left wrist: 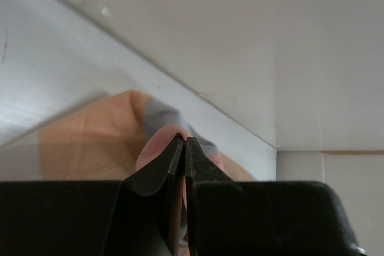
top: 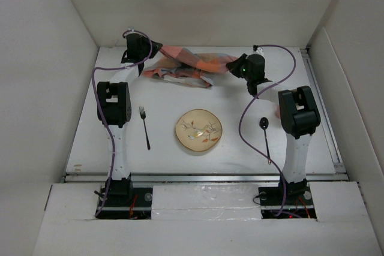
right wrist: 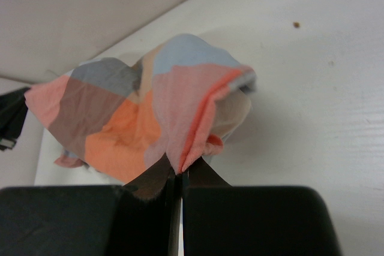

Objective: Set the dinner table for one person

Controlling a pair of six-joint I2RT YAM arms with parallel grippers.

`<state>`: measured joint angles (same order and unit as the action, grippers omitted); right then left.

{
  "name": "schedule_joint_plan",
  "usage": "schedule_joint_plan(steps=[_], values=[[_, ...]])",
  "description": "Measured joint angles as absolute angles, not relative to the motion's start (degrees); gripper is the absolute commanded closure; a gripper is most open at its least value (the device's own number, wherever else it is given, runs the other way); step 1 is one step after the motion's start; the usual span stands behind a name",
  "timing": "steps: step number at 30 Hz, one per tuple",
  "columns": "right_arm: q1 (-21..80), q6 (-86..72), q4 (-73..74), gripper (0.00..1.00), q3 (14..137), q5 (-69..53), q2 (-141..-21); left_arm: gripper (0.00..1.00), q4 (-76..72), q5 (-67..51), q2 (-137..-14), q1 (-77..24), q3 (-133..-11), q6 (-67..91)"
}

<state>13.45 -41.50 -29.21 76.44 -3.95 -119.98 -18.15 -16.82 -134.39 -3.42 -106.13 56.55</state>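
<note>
The dinner table (top: 168, 155), a large matte white tabletop, carries a black fork (top: 144, 127) at nine o'clock, a round cream floral plate (top: 198, 130) centrally and a black spoon (top: 265, 136) at three. At twelve, the left gripper (left wrist: 183, 142) and right gripper (right wrist: 179, 172) clamp the ends of the orange-grey-pink checked cloth (top: 186, 64).

We see a matte white dinner table (top: 180, 97) filling the middle of the top view. At upper centre, the checked cloth (top: 187, 63) shows squares of orange, pink and grey. The right wrist view adds a brownish patch, a pale blue-grey patch and a bright orange-red edge.

The plate (top: 198, 130) at centre is cream, with a brown branch motif and small reddish marks. We find the fork (top: 144, 128) left of it and the spoon (top: 266, 137) right of it, both black.

The left arm (top: 114, 105) and right arm (top: 298, 112) are black and white, with purple cables (top: 240, 125). The left gripper (left wrist: 184, 143) and right gripper (right wrist: 179, 173) are black.
</note>
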Motion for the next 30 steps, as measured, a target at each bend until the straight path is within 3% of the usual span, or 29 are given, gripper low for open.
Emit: schedule_joint_plan(steps=[2,5,7,9,18,23,30], values=[[13.15,-40.91,-30.46,1.00,76.07,-5.30,-118.61,1.00,-18.13,-15.97,-133.16,-3.92,-108.12,52.97],[12.80,-39.70,-31.42,1.00,75.29,-6.76,-114.63,0.77,-17.34,-12.93,-127.55,-5.37,-107.02,46.06],[12.64,-38.89,-33.19,1.00,73.08,-7.31,-110.78,0.49,-18.46,-9.56,-121.86,-7.07,-103.11,41.91],[12.43,-38.50,-35.66,1.00,68.45,-7.57,-106.13,0.34,-19.70,-6.04,-115.79,-8.69,-97.47,39.31],[9.45,-37.08,-39.46,1.00,48.42,-7.05,-97.60,0.36,-20.56,-4.75,-112.05,-10.13,-82.02,43.75],[8.56,-35.44,-38.76,1.00,47.97,-7.77,-97.41,0.40,-20.36,-13.82,-118.50,-11.20,-81.45,51.75],[8.29,-33.78,-37.91,1.00,49.93,-8.62,-97.41,0.42,-22.68,-15.11,-119.04,-13.72,-79.66,56.75]])
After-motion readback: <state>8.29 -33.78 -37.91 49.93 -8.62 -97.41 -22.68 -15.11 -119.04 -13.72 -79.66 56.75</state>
